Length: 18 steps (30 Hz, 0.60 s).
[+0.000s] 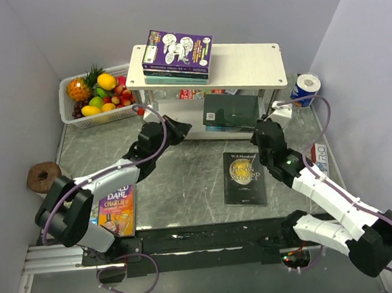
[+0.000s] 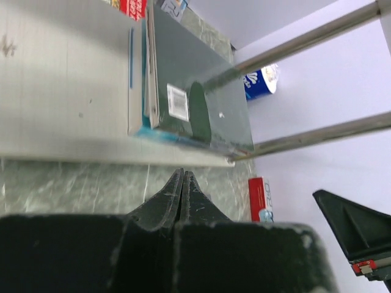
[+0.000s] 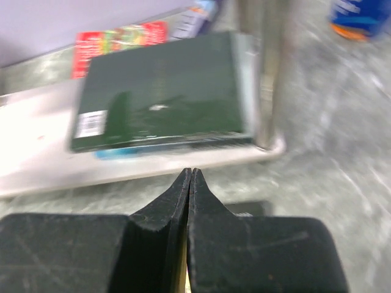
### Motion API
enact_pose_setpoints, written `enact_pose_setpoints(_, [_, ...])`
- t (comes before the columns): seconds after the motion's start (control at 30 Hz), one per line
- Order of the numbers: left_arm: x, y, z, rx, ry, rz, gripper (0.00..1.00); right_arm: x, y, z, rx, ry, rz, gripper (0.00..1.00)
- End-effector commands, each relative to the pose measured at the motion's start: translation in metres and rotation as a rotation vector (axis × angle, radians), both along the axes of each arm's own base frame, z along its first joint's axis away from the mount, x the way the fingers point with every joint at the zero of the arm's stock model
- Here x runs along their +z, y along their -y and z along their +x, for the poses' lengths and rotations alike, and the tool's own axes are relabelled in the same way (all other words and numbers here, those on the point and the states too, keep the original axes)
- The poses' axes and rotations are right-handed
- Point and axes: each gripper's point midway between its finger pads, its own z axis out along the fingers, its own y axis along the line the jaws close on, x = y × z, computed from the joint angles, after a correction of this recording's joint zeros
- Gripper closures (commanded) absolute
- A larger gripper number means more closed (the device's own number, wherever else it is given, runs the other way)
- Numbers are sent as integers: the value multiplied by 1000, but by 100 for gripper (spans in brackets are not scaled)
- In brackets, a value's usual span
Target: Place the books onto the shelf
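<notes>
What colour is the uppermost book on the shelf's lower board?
The book is dark green; the right wrist view shows it best.

Left claw (image 2: 183, 177) & right claw (image 3: 190, 176) both closed, empty, stretched fwd.

Purple book (image 1: 178, 51) tops shelf (image 1: 251, 64), green book (image 1: 230, 110) below; black book (image 1: 244, 176), orange book (image 1: 117, 208) outside.

Books (image 1: 177, 53) are stacked on the shelf (image 1: 250, 61), on its top board, upper middle. More books are laid on the lower board, another book (image 1: 244, 176) on the desk (image 1: 185, 181) below.
</notes>
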Motion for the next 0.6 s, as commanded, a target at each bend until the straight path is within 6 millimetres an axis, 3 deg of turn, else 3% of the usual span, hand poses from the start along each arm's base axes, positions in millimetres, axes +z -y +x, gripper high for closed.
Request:
enact_pose_setpoints(0.0, [13,3,17,20,46,8,99,-17,41,-8,-186,-106,28,68])
enact_pose_setpoints(0.03, [11,4,17,21,46,11,99,-18,49,-7,-210,-100,47,47])
enact_pose_setpoints(0.13, [9,4,20,29,55,5,99,-29,59,-9,-226,-73,112,28])
enact_pose_setpoints(0.17, [9,6,21,27,56,1,99,-38,62,-11,-240,-79,140,27])
enact_pose_setpoints(0.3, [-3,14,26,7,43,-5,99,-47,79,-19,-317,-49,217,35])
enact_pose_setpoints(0.33, [-6,14,28,10,37,-15,99,-50,84,-20,-340,-50,237,45])
enact_pose_setpoints(0.47, [-16,13,39,24,12,-54,99,-59,103,-17,-442,-40,347,65])
enact_pose_setpoints(0.57, [-13,18,51,22,18,-89,99,-64,108,-7,-477,-66,410,64])
